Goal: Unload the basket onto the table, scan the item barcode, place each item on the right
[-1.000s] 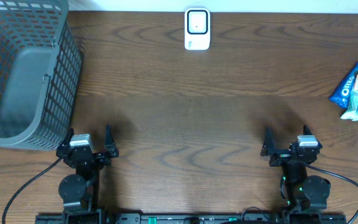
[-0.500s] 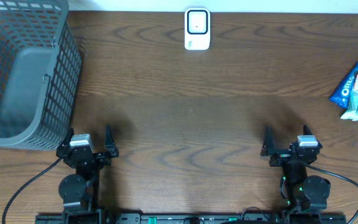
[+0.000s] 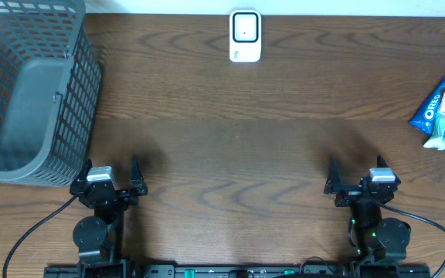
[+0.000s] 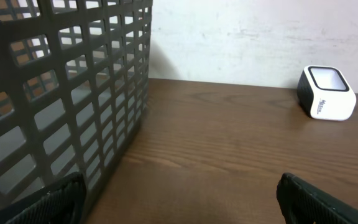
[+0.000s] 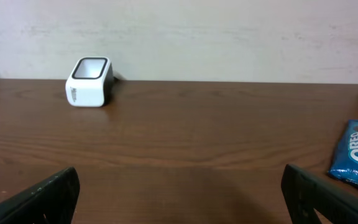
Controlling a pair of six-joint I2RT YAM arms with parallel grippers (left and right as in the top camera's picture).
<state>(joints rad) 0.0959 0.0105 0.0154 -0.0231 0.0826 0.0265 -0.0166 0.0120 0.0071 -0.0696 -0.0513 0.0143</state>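
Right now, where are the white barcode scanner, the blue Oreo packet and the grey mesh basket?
white box-shaped barcode scanner (image 3: 245,29), overhead view, on its top window.
blue Oreo packet (image 3: 431,108), overhead view, on the printed logo.
grey plastic mesh basket (image 3: 82,100), overhead view, on its mesh side wall.

Black left pincer, black right pincer, pointed dark fingers, silver block behind each, round black joints, black cables behind those
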